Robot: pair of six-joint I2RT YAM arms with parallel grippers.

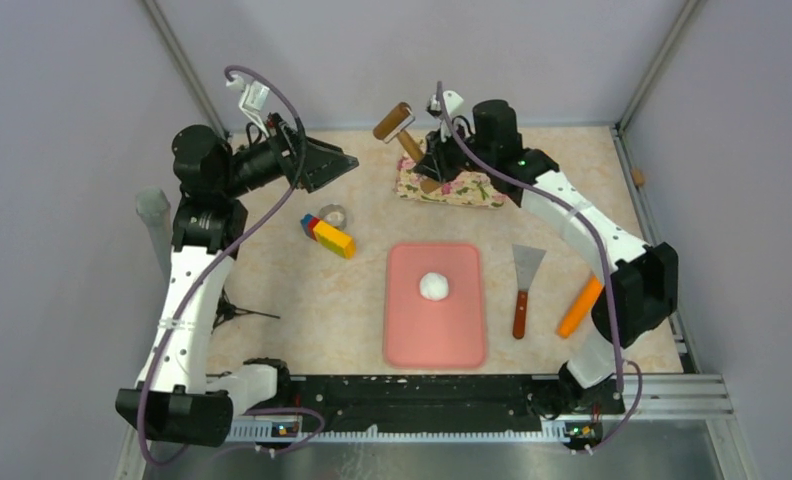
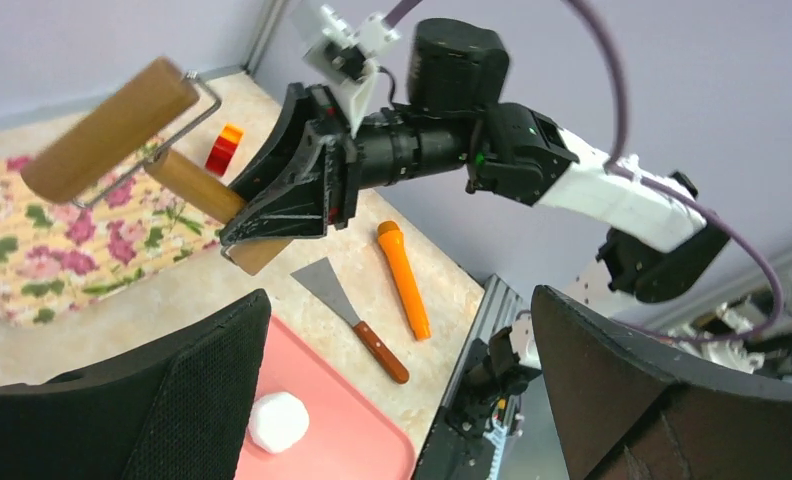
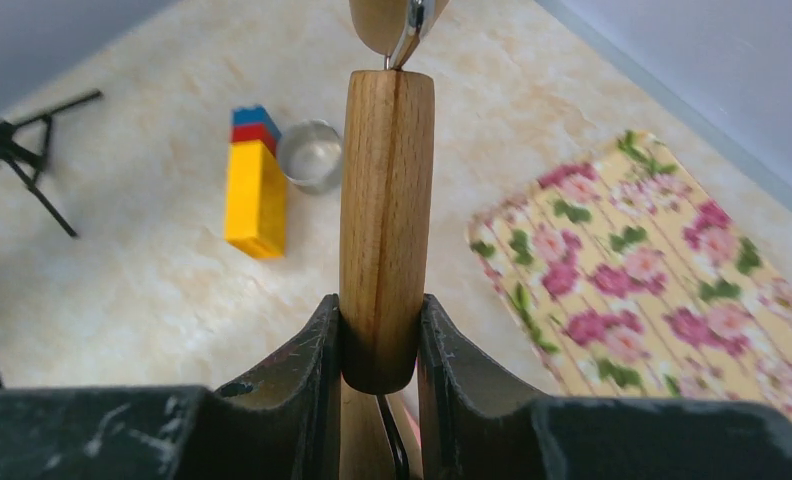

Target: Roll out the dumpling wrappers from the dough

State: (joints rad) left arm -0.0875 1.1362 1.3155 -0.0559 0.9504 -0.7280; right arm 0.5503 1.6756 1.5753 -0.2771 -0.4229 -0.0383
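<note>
Clearly nothing is rolled yet: the dough (image 1: 434,286) sits as a ball mid-mat (image 1: 437,335), my right gripper (image 3: 379,330) clamps the roller (image 1: 396,122) by its handle above the far floral cloth (image 1: 467,190), and my left gripper (image 1: 332,163) gapes empty.

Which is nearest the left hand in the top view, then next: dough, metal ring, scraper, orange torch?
1. metal ring, just in front of the left hand.
2. dough, on the pink mat.
3. scraper, right of the mat.
4. orange torch, farthest right.
</note>
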